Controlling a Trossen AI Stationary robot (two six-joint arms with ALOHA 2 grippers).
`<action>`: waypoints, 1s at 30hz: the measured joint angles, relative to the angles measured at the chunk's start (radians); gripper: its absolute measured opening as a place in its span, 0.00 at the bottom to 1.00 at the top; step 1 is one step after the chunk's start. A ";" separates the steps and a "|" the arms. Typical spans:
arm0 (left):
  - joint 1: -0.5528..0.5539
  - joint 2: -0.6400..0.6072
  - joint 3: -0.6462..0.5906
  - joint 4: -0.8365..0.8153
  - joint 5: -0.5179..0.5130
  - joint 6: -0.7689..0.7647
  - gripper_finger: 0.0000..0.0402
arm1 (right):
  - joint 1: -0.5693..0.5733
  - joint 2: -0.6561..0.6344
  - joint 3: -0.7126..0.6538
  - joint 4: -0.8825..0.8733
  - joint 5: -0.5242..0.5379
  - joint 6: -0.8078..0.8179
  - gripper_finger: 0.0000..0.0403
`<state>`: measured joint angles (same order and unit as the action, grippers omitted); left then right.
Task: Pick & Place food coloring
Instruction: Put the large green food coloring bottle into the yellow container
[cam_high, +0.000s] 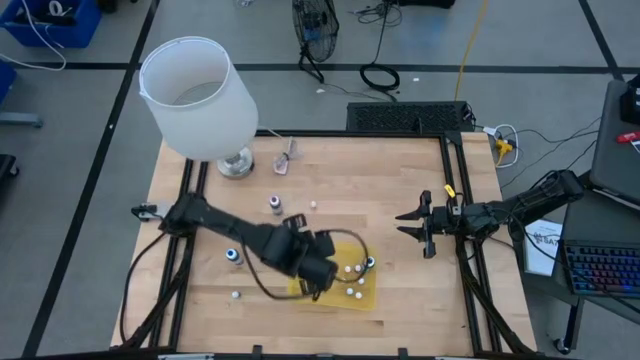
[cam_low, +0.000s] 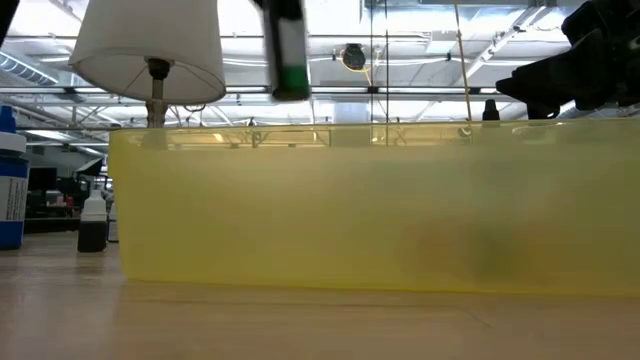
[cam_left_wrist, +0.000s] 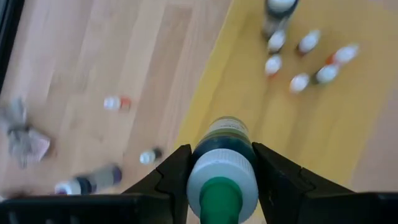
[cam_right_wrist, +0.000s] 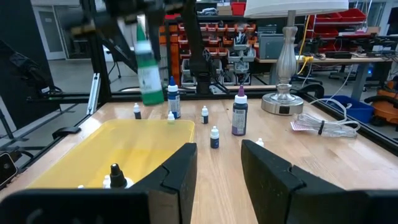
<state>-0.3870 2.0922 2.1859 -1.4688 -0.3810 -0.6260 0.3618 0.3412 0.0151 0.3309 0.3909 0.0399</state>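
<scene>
Left wrist view, nearest first: the left gripper (cam_left_wrist: 222, 180) is clamped on a green-capped bottle (cam_left_wrist: 222, 168), one finger on each side of the body. The bottle hangs above the near edge of the yellow tray (cam_left_wrist: 323, 124). It is carried, not set down.

Beyond it, seven bottles (cam_left_wrist: 300, 81) already lie or stand on the tray, a dark one with a pale cap among them. These count as placed.

Off the tray, on the wooden table (cam_left_wrist: 112, 50), several bottles remain: a small one (cam_left_wrist: 150, 155) near the tray edge, a reddish one (cam_left_wrist: 116, 102) farther out, and a larger dark one (cam_left_wrist: 93, 180) standing upright. The high view shows more still loose: one with a blue tint (cam_high: 232, 256), a purple one (cam_high: 275, 204) and a tiny whitish one (cam_high: 313, 204) toward the lamp (cam_high: 200, 95).

The right gripper (cam_high: 420, 226) waits well to the tray's right, above the table, jaws parted and empty.

Judgement: the task is roughly half done. The carried bottle still needs lowering and release over the tray, and the loose bottles still need collecting, the ones to the tray's left being farthest from the tray.
</scene>
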 joint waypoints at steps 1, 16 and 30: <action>-0.011 0.000 -0.029 -0.002 -0.011 -0.028 0.36 | 0.000 0.000 0.000 0.000 0.000 0.000 0.28; 0.055 0.001 -0.438 0.274 0.069 -0.071 0.36 | 0.000 0.000 0.000 0.000 0.000 0.000 0.28; 0.101 -0.002 -0.479 0.326 0.160 -0.090 0.41 | 0.000 0.000 0.000 0.000 0.000 0.000 0.28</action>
<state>-0.2864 2.0899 1.7073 -1.1426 -0.2213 -0.7162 0.3618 0.3416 0.0151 0.3309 0.3912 0.0399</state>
